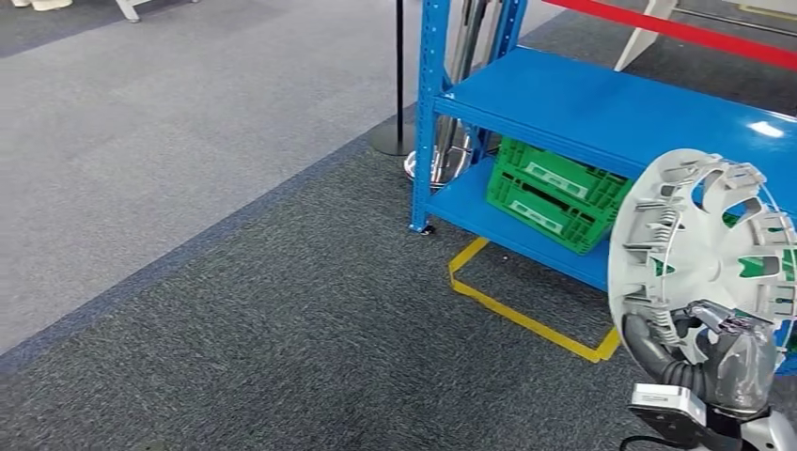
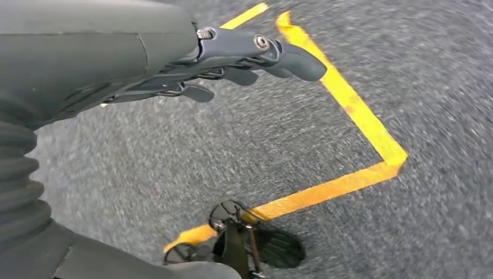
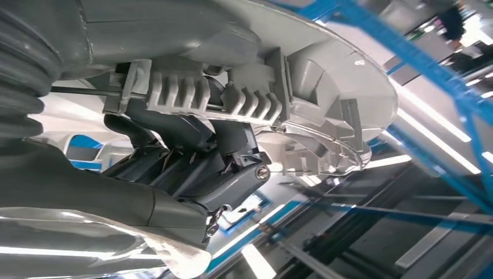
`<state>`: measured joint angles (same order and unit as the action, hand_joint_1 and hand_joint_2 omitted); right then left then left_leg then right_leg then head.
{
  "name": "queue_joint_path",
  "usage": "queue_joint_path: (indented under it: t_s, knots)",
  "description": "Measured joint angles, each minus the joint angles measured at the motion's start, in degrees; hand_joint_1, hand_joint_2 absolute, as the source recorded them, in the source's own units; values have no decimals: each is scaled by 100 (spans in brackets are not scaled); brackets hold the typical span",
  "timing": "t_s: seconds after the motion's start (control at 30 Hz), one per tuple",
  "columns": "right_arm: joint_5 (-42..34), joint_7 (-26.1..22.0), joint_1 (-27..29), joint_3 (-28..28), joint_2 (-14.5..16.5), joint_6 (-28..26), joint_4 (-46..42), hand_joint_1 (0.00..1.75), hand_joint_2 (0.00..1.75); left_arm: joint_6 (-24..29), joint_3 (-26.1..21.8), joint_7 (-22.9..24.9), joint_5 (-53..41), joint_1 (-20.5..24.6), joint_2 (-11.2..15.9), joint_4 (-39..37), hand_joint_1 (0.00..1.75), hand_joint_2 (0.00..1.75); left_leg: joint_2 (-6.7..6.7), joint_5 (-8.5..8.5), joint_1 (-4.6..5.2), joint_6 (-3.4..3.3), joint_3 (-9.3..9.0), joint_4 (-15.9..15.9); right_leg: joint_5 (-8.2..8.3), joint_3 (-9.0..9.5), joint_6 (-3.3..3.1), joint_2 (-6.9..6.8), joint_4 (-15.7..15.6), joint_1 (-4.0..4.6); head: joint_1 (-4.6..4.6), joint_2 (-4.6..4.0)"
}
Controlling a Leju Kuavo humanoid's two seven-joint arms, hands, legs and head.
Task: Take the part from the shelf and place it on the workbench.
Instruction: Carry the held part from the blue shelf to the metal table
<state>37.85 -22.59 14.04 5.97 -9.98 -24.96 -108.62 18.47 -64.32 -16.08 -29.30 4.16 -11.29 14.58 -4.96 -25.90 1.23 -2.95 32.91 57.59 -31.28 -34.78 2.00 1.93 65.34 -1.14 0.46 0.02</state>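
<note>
- Lower right of the head view: the right hand (image 1: 728,362) grips a pale grey, round, ribbed part (image 1: 700,249) upright by its lower rim, before the blue shelf (image 1: 601,108).
- Left hand (image 2: 232,55) hangs empty, fingers apart, over yellow floor tape (image 2: 354,110).

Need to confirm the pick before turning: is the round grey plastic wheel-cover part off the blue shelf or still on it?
Off the shelf. The round grey plastic wheel-cover part is held up on edge by the right hand, in front of the blue metal shelf.

A: Bright, even light overhead; glare on the blue shelf (image 1: 601,103) top.

B: The left wrist view's carpet (image 2: 372,232) smears with motion blur. Ceiling lights (image 3: 430,125) blow out white in the right wrist view.
</note>
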Motion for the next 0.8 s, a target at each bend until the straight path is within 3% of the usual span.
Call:
queue_joint_path:
  t_s: [0.07,0.1,0.17,0.23,0.3,0.37,0.4,0.43,0.47,0.53,0.6,0.67,0.7,0.73,0.8]
  knots:
    - [26,6,1,16,-3,-6,-1,175,175,9,0,24,-17,14,-3,0,0,175,-154,-6,3,39,58,72,179,284,-19,241,-590,-28,-5,0]
    - [39,12,2,26,-6,-9,-1,175,175,16,1,40,-27,16,-6,0,0,175,-223,1,-6,71,99,93,164,333,-31,296,-681,-29,-7,0]
    - [56,27,5,38,-10,-13,-1,175,175,30,2,61,-41,-4,-5,0,0,175,-326,28,-27,139,162,107,176,354,-71,181,-713,-22,-8,0]
    - [60,35,4,41,-12,-15,-3,175,175,43,1,67,-45,-25,1,0,0,175,-94,-74,-10,205,241,252,198,382,-126,25,-756,-36,-35,0]
    - [64,37,9,41,-13,-19,-4,175,175,50,1,66,-49,-10,4,0,0,175,280,-394,-20,274,507,823,194,410,-166,-154,-778,-34,-70,0]
    - [71,39,13,42,-14,-26,-3,175,175,52,2,68,-63,4,3,0,0,175,407,-693,-83,331,852,1547,175,419,-181,-340,-778,-25,-80,0]
    - [78,41,15,43,-14,-30,-3,175,175,55,2,71,-75,1,2,0,0,175,424,-710,-113,351,926,1708,165,425,-181,-426,-777,-24,-81,0]
    - [86,43,17,44,-14,-32,-3,175,175,57,2,73,-87,-5,2,0,0,175,441,-621,-138,365,899,1660,154,436,-175,-504,-776,-25,-83,0]
    - [95,47,20,46,-14,-34,-3,175,175,59,2,73,-97,-9,3,0,0,175,479,-446,-155,372,765,1399,139,454,-163,-579,-776,-26,-83,0]
    - [115,57,31,51,-14,-39,-4,175,175,60,5,62,-115,-3,6,0,0,175,724,-103,-133,358,372,628,96,501,-117,-717,-772,-16,-83,0]
    - [160,72,53,57,-17,-49,-5,175,175,60,18,49,-145,16,7,0,0,175,930,-9,-71,299,174,196,53,528,-50,-846,-767,7,-78,0]
    - [214,89,70,64,-21,-57,-6,175,175,61,34,44,-172,14,14,0,0,175,857,-36,-31,213,180,147,27,560,22,-982,-783,8,-74,0]
    - [238,102,72,69,-25,-60,-9,175,175,61,41,43,-184,2,17,0,0,175,783,-28,-31,173,171,121,-6,569,53,-958,-773,-8,-68,0]
    - [252,113,79,75,-31,-63,-14,175,175,62,45,43,-193,-3,22,0,0,175,713,-18,-38,128,155,96,-72,545,73,-836,-700,-25,-60,0]
    - [283,132,104,88,-59,-63,-23,175,175,62,50,43,-206,14,24,0,0,175,576,-1,-55,52,130,60,-343,290,80,-438,-195,-47,-32,0]
